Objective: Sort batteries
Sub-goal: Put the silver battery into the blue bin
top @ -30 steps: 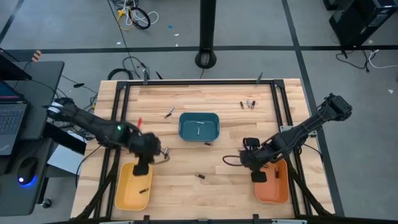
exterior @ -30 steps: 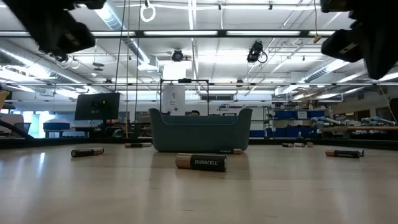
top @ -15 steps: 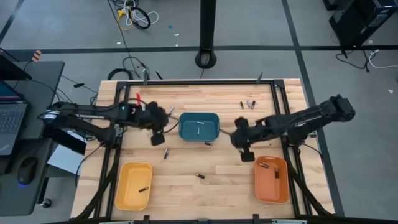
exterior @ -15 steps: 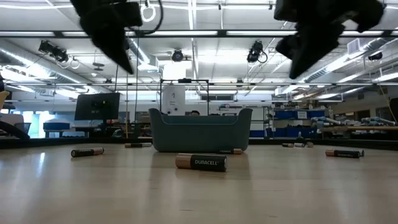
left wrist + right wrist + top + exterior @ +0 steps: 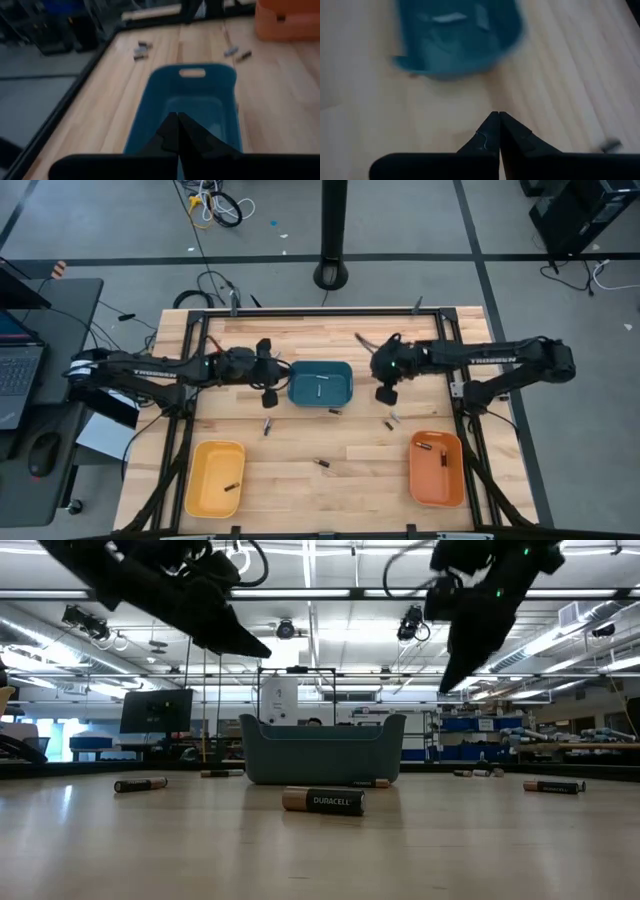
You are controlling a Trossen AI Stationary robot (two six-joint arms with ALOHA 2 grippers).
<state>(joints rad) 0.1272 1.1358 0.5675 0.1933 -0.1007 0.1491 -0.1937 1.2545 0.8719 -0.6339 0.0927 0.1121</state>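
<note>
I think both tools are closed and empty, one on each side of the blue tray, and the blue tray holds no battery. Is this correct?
Not quite. The blue tray does hold two batteries, lying near its middle, as the high view shows. The rest stands: the left tool and right tool flank the tray, and each wrist view shows its fingers together with nothing between them.

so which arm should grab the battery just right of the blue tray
Right, probably. The right gripper hangs above the table just beside that battery, fingers shut and empty. The left gripper, also shut, is across the blue tray, nearer the battery on its own side.
</note>
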